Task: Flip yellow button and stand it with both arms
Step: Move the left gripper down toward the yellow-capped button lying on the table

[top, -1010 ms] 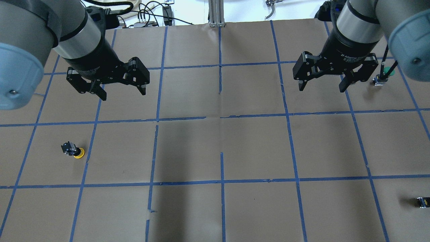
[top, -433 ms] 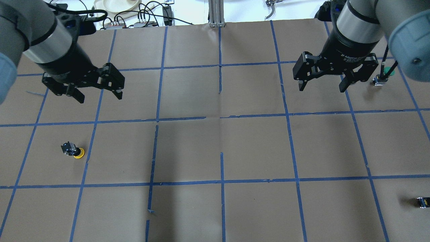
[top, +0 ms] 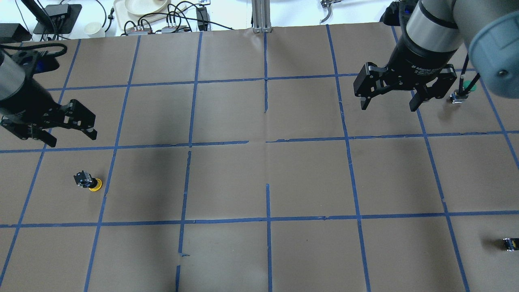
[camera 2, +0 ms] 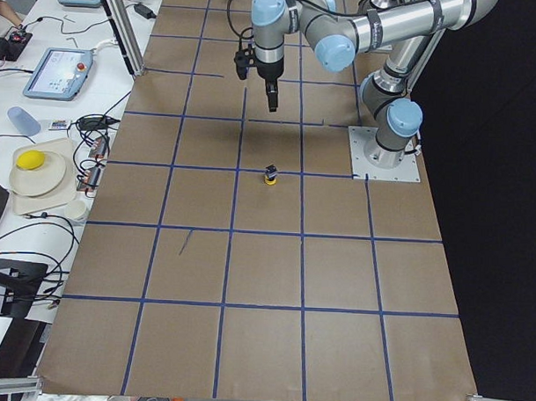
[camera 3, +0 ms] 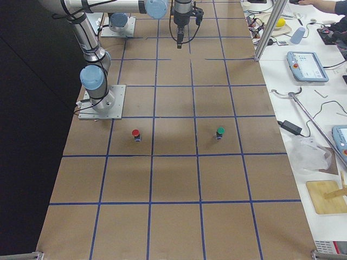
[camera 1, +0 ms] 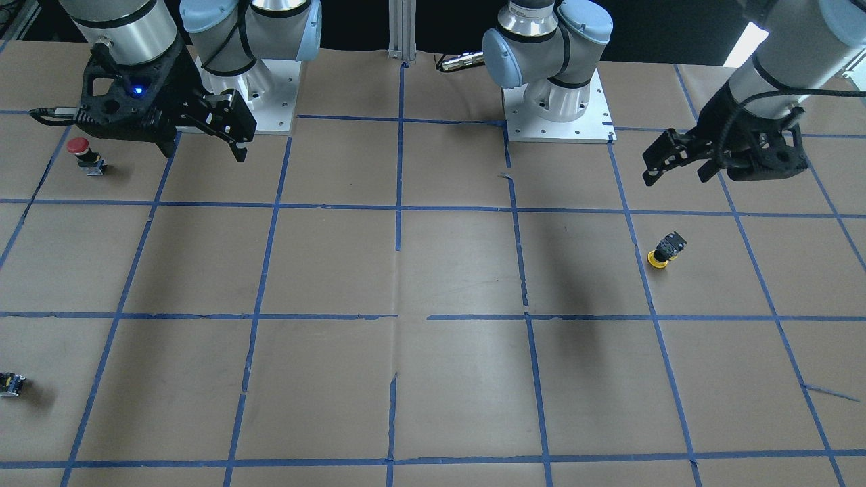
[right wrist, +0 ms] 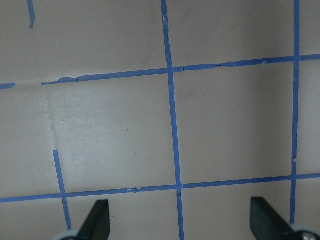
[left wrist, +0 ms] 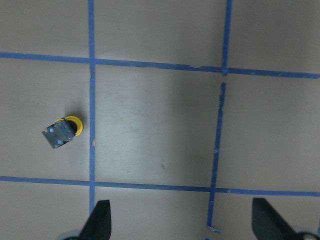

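The yellow button (top: 89,181) rests on the brown paper at the left, tilted, with its yellow cap low and its black body up. It also shows in the front view (camera 1: 664,249), the left side view (camera 2: 270,175) and the left wrist view (left wrist: 62,132). My left gripper (top: 73,138) is open and empty, above the table and just behind the button; it also shows in the front view (camera 1: 674,177). My right gripper (top: 387,107) is open and empty at the far right, far from the button.
A red-capped button (camera 1: 84,154) and a green-capped button (top: 462,91) stand near the right gripper. The red-capped button's black body shows at the overhead view's near right edge. Blue tape lines grid the paper. Cables and dishes lie beyond the far left edge.
My left arm has swung left and nearer in the overhead view, closer to the yellow button, with its jaws still open. The right arm and the button have not moved.
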Robot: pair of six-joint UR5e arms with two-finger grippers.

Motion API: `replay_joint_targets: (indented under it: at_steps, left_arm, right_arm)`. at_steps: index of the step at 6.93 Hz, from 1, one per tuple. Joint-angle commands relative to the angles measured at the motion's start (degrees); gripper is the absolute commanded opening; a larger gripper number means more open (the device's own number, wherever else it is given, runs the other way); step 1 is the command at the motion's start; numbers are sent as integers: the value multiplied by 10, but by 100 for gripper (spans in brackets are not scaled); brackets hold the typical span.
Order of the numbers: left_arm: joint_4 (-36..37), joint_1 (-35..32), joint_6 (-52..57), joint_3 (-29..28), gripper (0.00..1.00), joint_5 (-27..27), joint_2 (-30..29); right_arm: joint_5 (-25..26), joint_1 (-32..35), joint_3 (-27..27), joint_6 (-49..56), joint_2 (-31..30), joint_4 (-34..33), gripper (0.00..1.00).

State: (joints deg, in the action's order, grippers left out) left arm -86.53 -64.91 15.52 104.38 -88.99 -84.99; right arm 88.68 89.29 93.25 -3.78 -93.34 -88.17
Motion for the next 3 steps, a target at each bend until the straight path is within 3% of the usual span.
replay_joint_targets:
  at_steps: [1, 3]
  left_arm:
    - [145, 78, 14, 94, 95, 0, -49]
    - [272, 92, 13, 168, 95, -31, -96]
  right_arm:
    - [0, 0, 0, -1, 0, -1, 100]
    - [0, 1, 0, -2, 0, -1, 100]
